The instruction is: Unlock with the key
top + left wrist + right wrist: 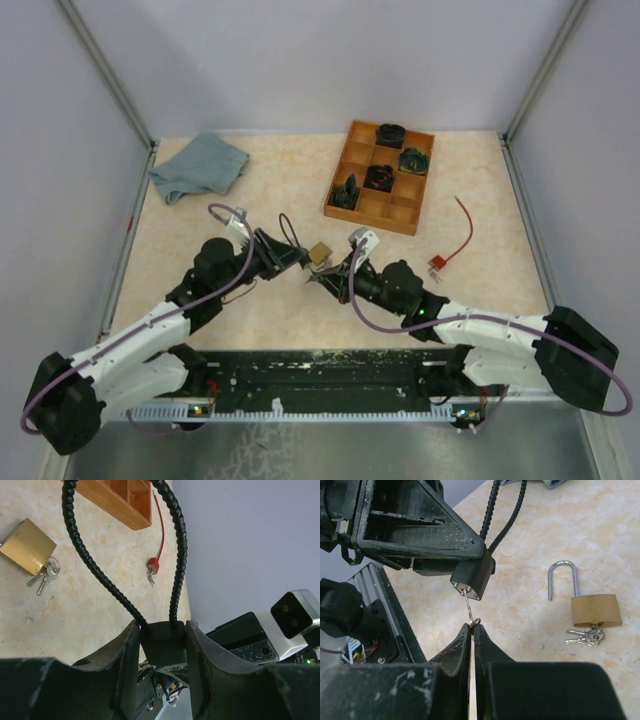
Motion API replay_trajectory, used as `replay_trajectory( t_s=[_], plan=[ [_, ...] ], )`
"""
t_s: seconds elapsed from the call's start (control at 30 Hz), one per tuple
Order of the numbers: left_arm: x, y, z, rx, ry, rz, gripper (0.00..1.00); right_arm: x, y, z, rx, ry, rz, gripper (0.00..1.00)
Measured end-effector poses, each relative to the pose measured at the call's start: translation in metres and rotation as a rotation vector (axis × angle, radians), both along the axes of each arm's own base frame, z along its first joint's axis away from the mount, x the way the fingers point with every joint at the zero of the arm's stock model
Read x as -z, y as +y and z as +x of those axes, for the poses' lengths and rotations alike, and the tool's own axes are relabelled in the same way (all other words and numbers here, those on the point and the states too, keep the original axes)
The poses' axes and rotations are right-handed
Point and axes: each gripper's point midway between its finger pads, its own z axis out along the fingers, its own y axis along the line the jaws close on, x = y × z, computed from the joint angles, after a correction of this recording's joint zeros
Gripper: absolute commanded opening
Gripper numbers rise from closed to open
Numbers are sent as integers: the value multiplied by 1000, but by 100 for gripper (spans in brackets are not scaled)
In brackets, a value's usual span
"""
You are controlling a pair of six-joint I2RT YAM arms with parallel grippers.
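The left gripper (162, 632) clamps the body of a black cable lock (472, 577) over the middle of the table (480, 170), its cable looping upward. The right gripper (473, 630), fingers pressed together, pinches a small key (468, 607) whose tip sits in the lock's keyhole. A brass padlock (596, 610) with keys lies nearby, its shackle open. A red cable lock (455, 245) lies toward the right edge.
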Motion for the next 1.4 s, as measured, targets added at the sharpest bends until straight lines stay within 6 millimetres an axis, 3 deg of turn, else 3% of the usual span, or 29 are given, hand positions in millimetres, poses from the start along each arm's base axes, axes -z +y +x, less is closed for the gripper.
replay_trajectory(
  t_s=[0.97,1.17,1.4],
  plan=[
    [-1,-8,-4,-170,-73,246,0,10,1,6,56,129,-24,0],
    [11,5,3,-264,-36,337,0,2,-3,2,58,138,-8,0],
    [48,31,3,-346,92,570,0,1,-18,1,95,148,-78,0]
  ],
)
